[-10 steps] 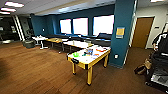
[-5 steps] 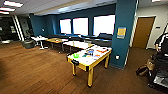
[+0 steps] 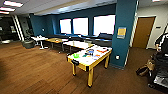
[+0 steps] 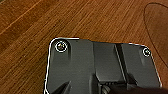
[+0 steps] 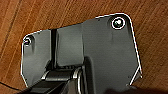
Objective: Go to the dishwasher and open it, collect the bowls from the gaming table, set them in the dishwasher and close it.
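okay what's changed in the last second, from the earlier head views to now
Very little. The whole head view has shifted slightly, so the camera moved a touch, not the things. The yellow table stands by the blue pillar as before, with its coloured items on top. The wood floor, windows and brown door are unchanged. Nothing was grasped or released.

The gaming table point(image 3: 90, 58) stands at 12 o'clock on the wood floor point(image 3: 35, 72). Behind it: low tables point(image 3: 75, 44), then windows point(image 3: 87, 25). Pillar point(image 3: 123, 32) at 1 o'clock; door point(image 3: 143, 32) at 2 o'clock.
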Controlling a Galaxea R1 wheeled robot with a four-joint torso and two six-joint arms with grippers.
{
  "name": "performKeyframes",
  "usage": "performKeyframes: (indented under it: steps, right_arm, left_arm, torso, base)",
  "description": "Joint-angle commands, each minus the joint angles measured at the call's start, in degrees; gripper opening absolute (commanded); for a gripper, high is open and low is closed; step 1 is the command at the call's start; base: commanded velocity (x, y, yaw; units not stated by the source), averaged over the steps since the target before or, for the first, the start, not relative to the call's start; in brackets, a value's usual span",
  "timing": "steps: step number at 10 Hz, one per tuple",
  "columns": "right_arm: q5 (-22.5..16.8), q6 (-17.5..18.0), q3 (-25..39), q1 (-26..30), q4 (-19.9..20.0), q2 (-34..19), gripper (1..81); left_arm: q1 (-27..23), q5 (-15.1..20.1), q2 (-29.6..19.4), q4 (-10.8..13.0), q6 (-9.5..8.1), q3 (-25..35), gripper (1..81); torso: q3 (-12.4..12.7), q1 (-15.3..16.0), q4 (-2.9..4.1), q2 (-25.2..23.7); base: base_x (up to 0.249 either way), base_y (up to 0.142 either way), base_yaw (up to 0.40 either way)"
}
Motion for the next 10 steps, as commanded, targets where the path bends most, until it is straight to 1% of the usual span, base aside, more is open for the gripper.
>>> performKeyframes:
  steps: [1, 9, 10]
  right_arm:
    - [-3.5, -0.2, 0.0, 3.8, 0.0, 0.0, 81.1]
    - [-3.5, -0.2, 0.0, 3.8, 0.0, -0.1, 81.1]
    - [-3.5, -0.2, 0.0, 3.8, 0.0, -0.1, 81.1]
  left_arm:
    - [-3.8, 2.3, -0.5, 0.0, -0.20, 0.0, 81.1]
    - [-3.8, 2.3, -0.5, 0.1, -0.11, 0.0, 81.1]
    - [-3.8, 2.3, -0.5, 0.2, -0.11, 0.0, 81.1]
  torso:
    - [0.0, 0.0, 0.00, 0.0]
    - [0.0, 0.0, 0.00, 0.0]
    - [0.0, 0.0, 0.00, 0.0]
  base:
    - [0.000, 0.140, 0.000]
    - [0.000, 0.139, 0.000]
    - [0.083, 0.125, 0.000]
